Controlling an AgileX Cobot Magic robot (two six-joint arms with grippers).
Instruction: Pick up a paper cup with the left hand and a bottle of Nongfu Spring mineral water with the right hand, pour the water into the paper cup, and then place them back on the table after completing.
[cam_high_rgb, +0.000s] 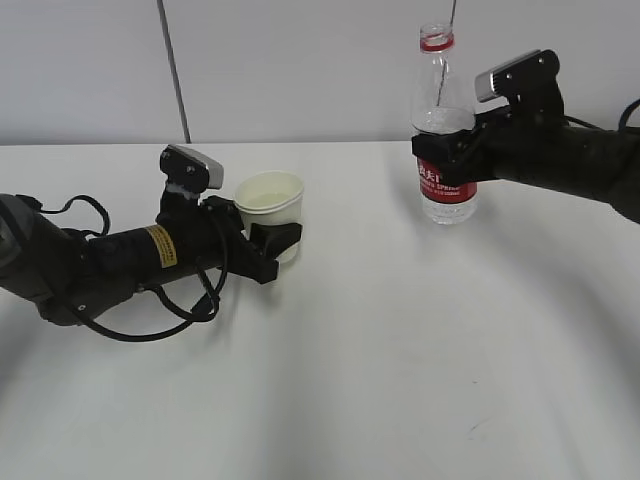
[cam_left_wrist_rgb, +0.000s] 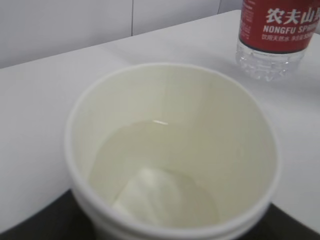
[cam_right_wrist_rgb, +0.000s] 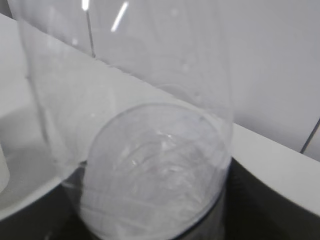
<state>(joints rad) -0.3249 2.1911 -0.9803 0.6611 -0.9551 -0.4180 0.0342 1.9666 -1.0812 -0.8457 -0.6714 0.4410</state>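
Observation:
A white paper cup (cam_high_rgb: 270, 195) stands upright at table level, left of centre, with my left gripper (cam_high_rgb: 272, 238) shut around its lower body. In the left wrist view the cup (cam_left_wrist_rgb: 170, 150) fills the frame and holds a shallow pool of clear water (cam_left_wrist_rgb: 155, 175). The Nongfu Spring bottle (cam_high_rgb: 443, 130), uncapped with a red neck ring and red label, is upright at the back right, its base at or just above the white table (cam_high_rgb: 400, 350). My right gripper (cam_high_rgb: 442, 152) is shut around its middle. The bottle also shows in the left wrist view (cam_left_wrist_rgb: 272, 35) and the right wrist view (cam_right_wrist_rgb: 150, 125), partly filled.
A black cable (cam_high_rgb: 150, 320) hangs in a loop from the left arm. A grey panelled wall (cam_high_rgb: 300, 60) runs along the table's far edge. Cup and bottle stand well apart.

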